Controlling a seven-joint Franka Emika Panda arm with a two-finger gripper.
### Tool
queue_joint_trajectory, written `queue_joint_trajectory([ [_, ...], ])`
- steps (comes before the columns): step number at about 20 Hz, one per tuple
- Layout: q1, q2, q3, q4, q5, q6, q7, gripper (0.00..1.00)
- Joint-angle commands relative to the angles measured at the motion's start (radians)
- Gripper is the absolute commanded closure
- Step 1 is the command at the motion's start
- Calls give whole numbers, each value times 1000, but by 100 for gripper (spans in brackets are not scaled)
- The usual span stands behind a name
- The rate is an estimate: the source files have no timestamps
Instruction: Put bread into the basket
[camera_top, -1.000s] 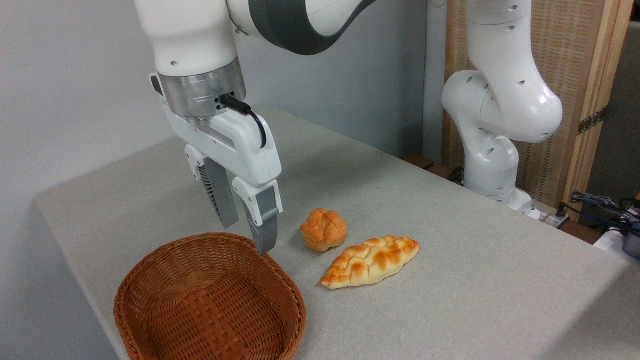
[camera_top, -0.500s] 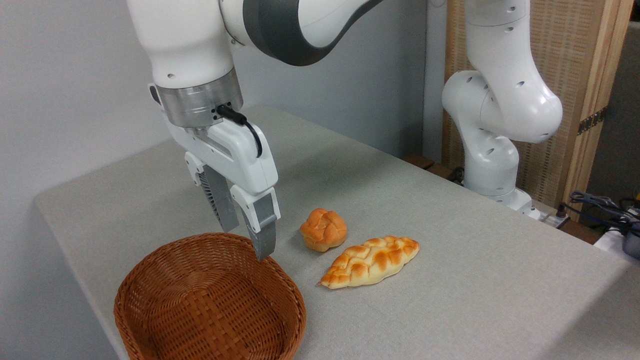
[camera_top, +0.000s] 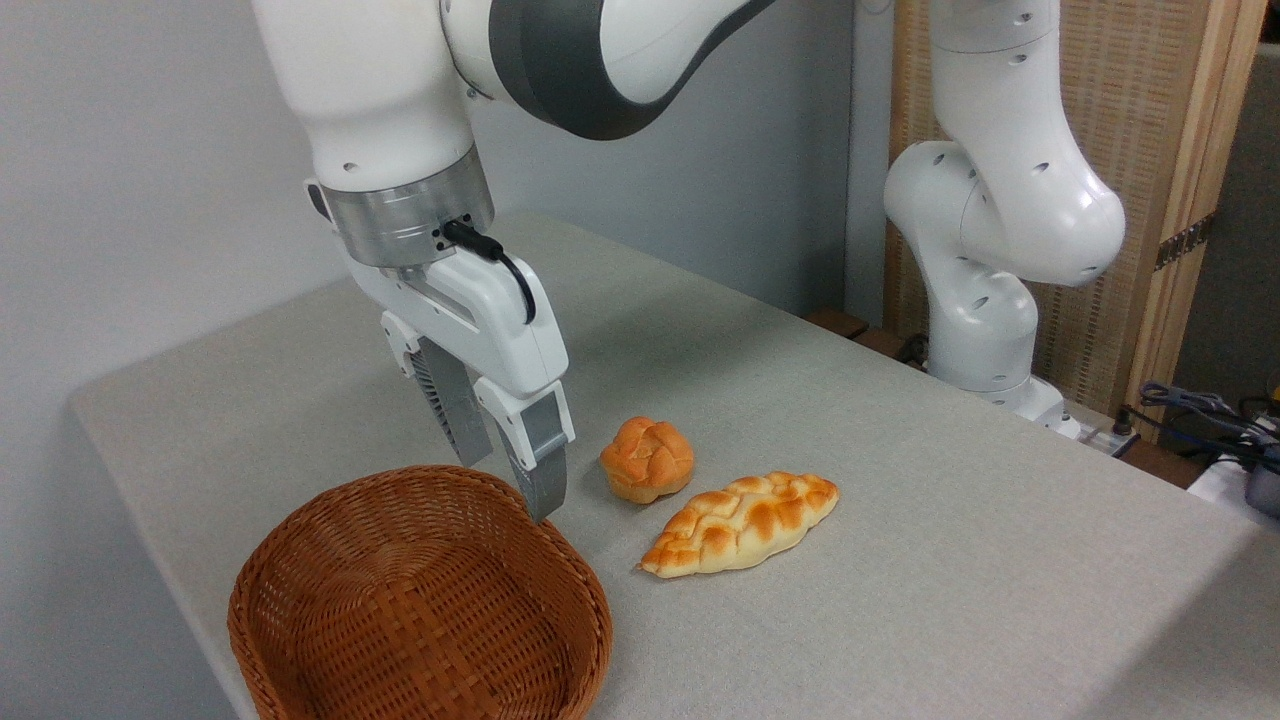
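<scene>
The bread (camera_top: 647, 459), a small round golden-orange bun with a knotted, cracked top and a paler base, sits on the grey table (camera_top: 900, 520) just to the right of the basket (camera_top: 300, 560) and just behind the longer braided loaf (camera_top: 741, 523), near it but apparently not touching. The basket is empty, so nothing of the task is done yet.

The hand (camera_top: 505, 482) hangs above the far right rim of the basket, to the left of the bun and apart from it. Its 2 fingers (camera_top: 543, 470) point down, fully open, and hold nothing.

The bun looks light, so lifting should cost little effort. Whether it is real bread or a stiffer model cannot be told here; either way, gentle pressure seems wise, since a soft crumb would dent and a glossy crust could slip. Its domed, knotted top offers poor purchase, so the better hold is probably across the middle, 1 finger on each side at the widest part, low enough that the curve does not squeeze it upward out of the grip. For that the fingers would have to stay open on the way down.

A descent from straight above, with the fingers on the left and right flanks, should keep them clear of the braided loaf in front. The basket is wide and shallow, so the drop needs little precision.
</scene>
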Motion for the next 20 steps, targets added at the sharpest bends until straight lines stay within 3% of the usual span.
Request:
queue_joint_trajectory([
  [1, 0, -34, 6, -24, -3, 0, -6, 0],
  [6, 0, -96, 2, -53, -5, -5, -7, 0],
  [20, -8, -105, -50, -88, -3, -16, -3, 0],
])
